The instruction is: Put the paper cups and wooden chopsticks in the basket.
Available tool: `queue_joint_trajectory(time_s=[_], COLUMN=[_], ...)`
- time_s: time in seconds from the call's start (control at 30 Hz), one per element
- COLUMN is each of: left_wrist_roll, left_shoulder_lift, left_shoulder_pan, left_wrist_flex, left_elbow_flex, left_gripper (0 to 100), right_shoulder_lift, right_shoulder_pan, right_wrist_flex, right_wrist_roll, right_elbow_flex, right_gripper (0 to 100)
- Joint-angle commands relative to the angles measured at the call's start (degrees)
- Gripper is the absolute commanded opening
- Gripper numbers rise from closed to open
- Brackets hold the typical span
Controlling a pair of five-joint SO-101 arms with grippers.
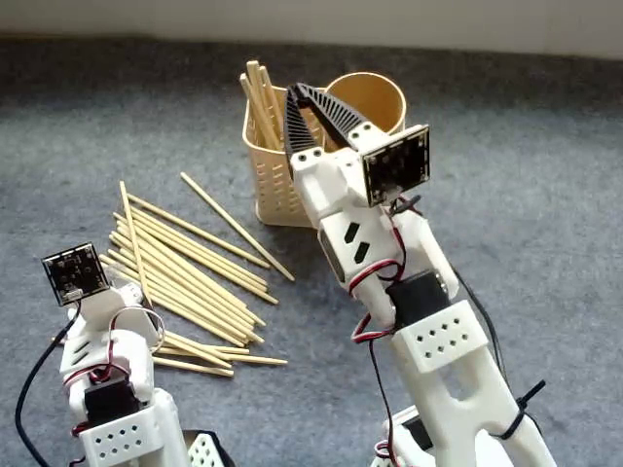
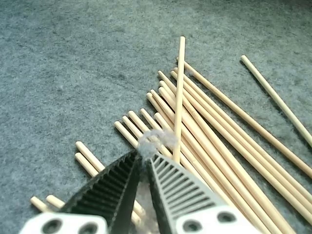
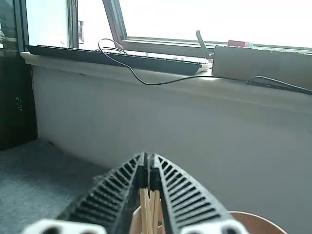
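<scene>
The basket (image 1: 274,185) is a cream plastic tub with slotted, perforated walls. It stands on a nubbly grey carpet (image 1: 506,195) with the paper cup (image 1: 380,97) (image 3: 258,220), smooth, brown and round-rimmed, inside it. Pale, round wooden sticks (image 1: 258,97) lean upright in the basket. The right gripper (image 1: 295,94) (image 3: 147,163) is above its rim, and the black ribbed jaws are closed with nothing between them. Well apart from the basket, the loose chopsticks (image 1: 190,277) (image 2: 219,146) lie fanned flat on the carpet, mostly parallel, with a single chopstick (image 1: 131,233) (image 2: 179,97) lying slantwise over them. The left gripper (image 2: 146,155) is low over this pile with its ribbed jaws pressed together and a tuft of grey fluff (image 2: 157,141) caught at the tip. The near end of the single chopstick stops just beside that tip, and it seems to lie outside the jaws rather than between them, though the angle leaves this unclear.
</scene>
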Motion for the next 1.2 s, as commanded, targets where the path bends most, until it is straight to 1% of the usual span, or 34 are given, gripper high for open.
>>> queue_joint_trajectory(time_s=[0.0,0.4,0.77,1.0,1.17], left_wrist_roll=[0.1,0.1,0.1,0.1,0.1], left_shoulder_lift=[-0.3,-0.3,-0.3,-0.3,-0.3], left_shoulder_pan=[1.2,1.2,1.2,1.2,1.2], left_wrist_flex=[0.2,0.1,0.0,0.0,-0.1], left_elbow_flex=[1.2,1.2,1.2,1.2,1.2], left_gripper=[1,1,1,1,1], right_shoulder_lift=[-4.0,-10.9,-11.1,-10.9,-11.2], right_shoulder_pan=[-0.7,-0.7,-0.7,-0.7,-2.7], right_wrist_flex=[1.5,1.5,1.4,1.4,1.5], right_wrist_roll=[0.5,0.6,0.4,0.3,0.4], right_elbow_flex=[1.6,14.8,26.7,31.0,34.7], right_gripper=[2.3,2.3,2.3,2.3,2.3])
